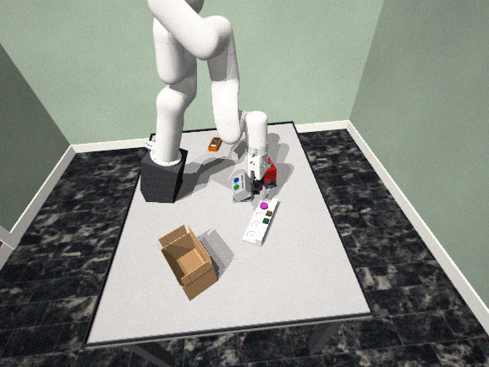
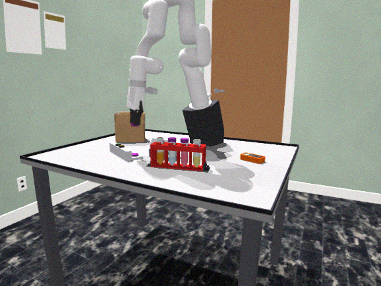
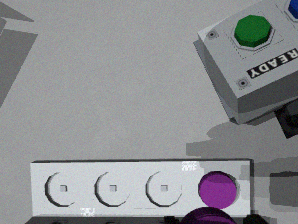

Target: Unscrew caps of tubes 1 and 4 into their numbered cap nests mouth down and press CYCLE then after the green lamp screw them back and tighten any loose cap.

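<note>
My gripper [image 2: 136, 119] is shut on a purple cap [image 2: 132, 125] and holds it well above the table, between the red tube rack [image 2: 178, 155] and the white cap tray [image 2: 122, 151]. In the wrist view the held cap [image 3: 205, 218] shows at the bottom edge. The tray [image 3: 140, 189] below has another purple cap [image 3: 217, 190] in its rightmost nest, and three nests [image 3: 112, 189] are empty. In the rack, the two middle tubes [image 2: 178, 142] carry purple caps and the two end tubes [image 2: 196, 142] are uncapped. The key housing [image 1: 241, 186] holds the green READY key [image 3: 253, 30] and the blue key [image 1: 236, 179].
An open cardboard box [image 1: 189, 260] stands at the front left of the table. An orange device [image 1: 215, 144] lies near the arm's black base [image 1: 162, 177]. The tray's two lamps [image 1: 267, 216] look dark. The key housing sits close beside the rack.
</note>
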Tool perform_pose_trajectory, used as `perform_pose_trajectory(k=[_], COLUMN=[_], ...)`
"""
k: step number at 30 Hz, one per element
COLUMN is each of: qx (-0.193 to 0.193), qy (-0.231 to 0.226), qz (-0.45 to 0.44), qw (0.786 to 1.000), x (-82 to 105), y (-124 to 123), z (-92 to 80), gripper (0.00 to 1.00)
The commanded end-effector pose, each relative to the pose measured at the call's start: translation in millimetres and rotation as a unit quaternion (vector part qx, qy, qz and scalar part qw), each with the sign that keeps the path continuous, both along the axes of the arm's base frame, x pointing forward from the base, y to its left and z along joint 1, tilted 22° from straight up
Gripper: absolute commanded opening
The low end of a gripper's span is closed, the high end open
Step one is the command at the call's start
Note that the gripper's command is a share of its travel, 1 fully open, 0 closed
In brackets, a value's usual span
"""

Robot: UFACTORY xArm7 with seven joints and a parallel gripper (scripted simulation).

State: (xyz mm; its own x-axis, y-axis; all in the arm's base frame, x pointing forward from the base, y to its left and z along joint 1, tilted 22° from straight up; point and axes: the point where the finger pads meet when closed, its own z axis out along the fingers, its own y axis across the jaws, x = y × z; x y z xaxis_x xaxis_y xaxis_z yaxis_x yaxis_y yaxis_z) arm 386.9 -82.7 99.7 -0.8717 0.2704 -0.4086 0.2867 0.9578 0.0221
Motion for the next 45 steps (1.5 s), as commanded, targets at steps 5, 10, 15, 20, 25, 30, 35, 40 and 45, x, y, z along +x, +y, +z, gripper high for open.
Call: perform_pose_trajectory(k=[5, 10, 15, 20, 25, 30, 35, 40, 45], qx=[0.045, 0.045, 0.045, 0.045, 0.045, 0.045, 0.045, 0.045, 0.045], qy=[0.013, 0.013, 0.013, 0.013, 0.013, 0.013, 0.013, 0.013, 0.013], qz=[0.024, 0.024, 0.024, 0.024, 0.024, 0.024, 0.024, 0.024, 0.023], qw=[0.999, 0.999, 0.999, 0.999, 0.999, 0.999, 0.999, 0.999, 0.999], x=[-3.8, -8.9, -13.3, -15.5, -15.4, -13.6, -4.3, 1.3, 10.6], y=[-48, -86, -118, -134, -134, -134, -134, -134, -134], z=[-1.0, -3.3, -5.2, -6.1, -6.0, -10.7, -33.9, -47.8, -70.9], gripper=[0.00, 0.00, 0.00, 0.00, 0.00, 0.00, 0.00, 0.00, 0.00])
